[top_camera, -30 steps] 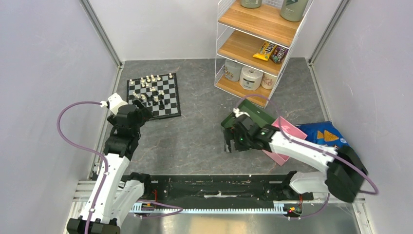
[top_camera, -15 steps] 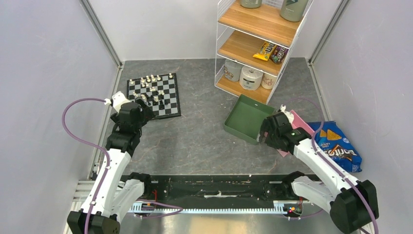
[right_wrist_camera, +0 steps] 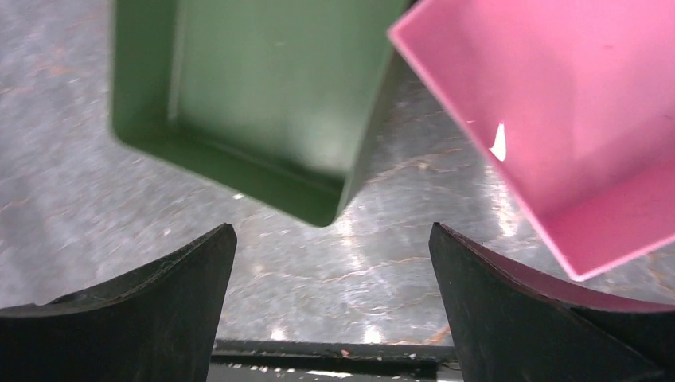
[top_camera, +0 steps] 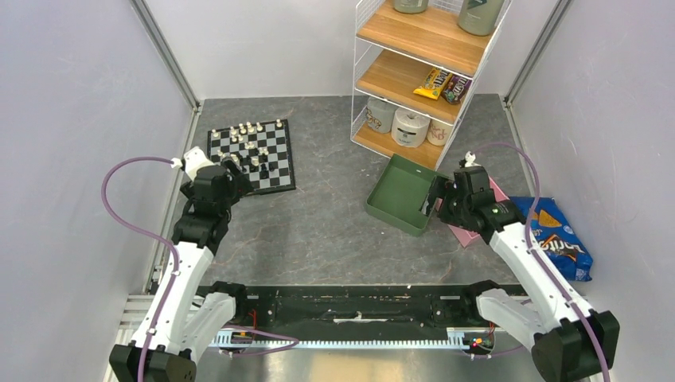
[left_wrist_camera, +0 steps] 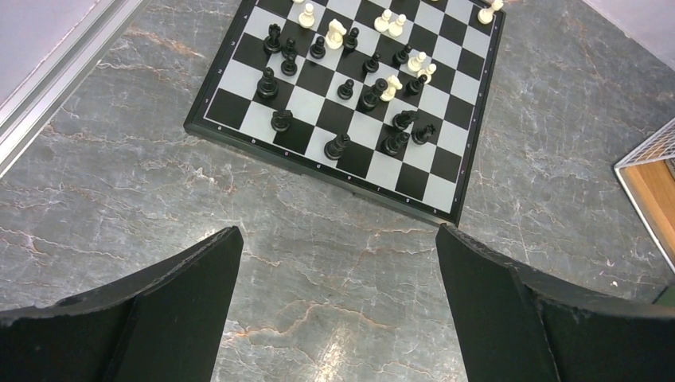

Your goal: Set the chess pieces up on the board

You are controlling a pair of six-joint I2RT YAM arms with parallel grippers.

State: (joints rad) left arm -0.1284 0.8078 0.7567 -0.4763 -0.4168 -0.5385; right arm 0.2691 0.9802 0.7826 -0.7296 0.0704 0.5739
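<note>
The board (top_camera: 251, 156) lies at the far left of the table and fills the top of the left wrist view (left_wrist_camera: 239, 127). Several black pieces (left_wrist_camera: 337, 146) and cream-white pieces (left_wrist_camera: 334, 33) stand scattered on it, also seen in the top view (top_camera: 253, 151). My left gripper (top_camera: 234, 178) hovers just off the board's near edge, open and empty (left_wrist_camera: 334, 302). My right gripper (top_camera: 440, 203) is open and empty (right_wrist_camera: 330, 302) above the gap between the green tray (right_wrist_camera: 263, 87) and the pink tray (right_wrist_camera: 557, 103). A small white speck (right_wrist_camera: 499, 142) lies in the pink tray, too blurred to identify.
The green tray (top_camera: 402, 193) sits mid-right with the pink tray (top_camera: 466, 235) beside it, partly under my right arm. A blue chips bag (top_camera: 557, 239) lies at the right. A wire-and-wood shelf (top_camera: 422, 72) stands at the back right. Walls close both sides.
My right arm has swung right, from the green tray's left side to the gap between the green and pink trays. My left arm has barely shifted.
</note>
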